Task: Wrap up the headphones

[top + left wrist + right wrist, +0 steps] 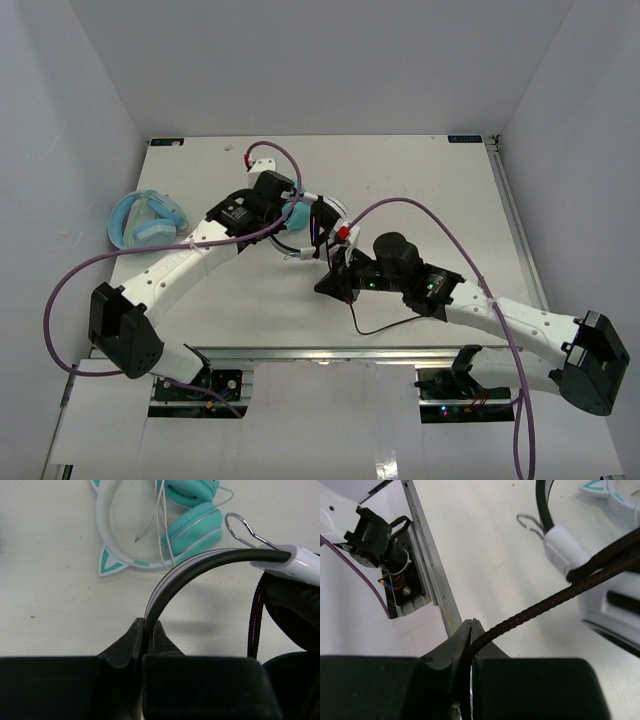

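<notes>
The fingers (125, 647) of the left gripper (145, 629) are pressed narrowly together on the thin black headband (210, 559) of the headphones (320, 220), which are held just above the middle of the table (430, 170), between the two arms. The fingers (451, 649) of the right gripper (471, 626) are closed on the braided black cable (545, 602), which is drawn taut towards the white earcup (610, 605). For the wrapping to go well, it is judged that the headband should be held steady as an anchor while the cable is led round the frame under light, even tension. Each turn is best laid beside the one before, and the pinch slid along the cable rather than pulled hard. The teal cat-ear headphones (195, 527) lie just beyond and should not be snagged. From above, the earcups are largely covered by the wrists, so the number of turns already made cannot be told. A slack stretch of cable is seen on the table near the front edge, but its plug is not made out. Whether the cable passes round the headband or the slider cannot be told.
</notes>
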`<state>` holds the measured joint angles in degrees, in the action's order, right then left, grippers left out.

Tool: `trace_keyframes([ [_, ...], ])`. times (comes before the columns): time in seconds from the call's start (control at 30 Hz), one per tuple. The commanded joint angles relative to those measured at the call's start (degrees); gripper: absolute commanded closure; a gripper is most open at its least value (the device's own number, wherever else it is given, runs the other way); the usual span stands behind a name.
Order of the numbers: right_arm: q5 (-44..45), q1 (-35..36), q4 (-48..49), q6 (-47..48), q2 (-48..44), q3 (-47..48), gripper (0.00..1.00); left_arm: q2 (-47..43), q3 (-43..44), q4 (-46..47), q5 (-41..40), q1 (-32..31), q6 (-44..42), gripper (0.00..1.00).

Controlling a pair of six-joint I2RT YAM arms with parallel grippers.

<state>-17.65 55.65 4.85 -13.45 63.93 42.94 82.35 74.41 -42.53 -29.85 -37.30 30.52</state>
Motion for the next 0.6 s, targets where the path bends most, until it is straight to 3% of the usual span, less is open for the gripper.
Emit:
trace_keyframes([
  [0.0, 2.5, 3.7, 10.4, -2.9, 0.9, -3.7, 0.92, -8.5, -1.2, 7.4, 3.5, 2.7, 8.8, 1.0],
  [0.17, 12.2, 8.5, 15.7, -4.3, 1.6, -9.6, 0.92, -14.1, -4.7, 9.2, 6.6, 5.3, 13.4, 1.0],
  [0.57, 19.7, 8.6, 25.3, -6.3, 8.7, -14.3, 0.92, -28.0, -10.5, 13.2, 15.1, 5.9, 18.6, 1.0],
])
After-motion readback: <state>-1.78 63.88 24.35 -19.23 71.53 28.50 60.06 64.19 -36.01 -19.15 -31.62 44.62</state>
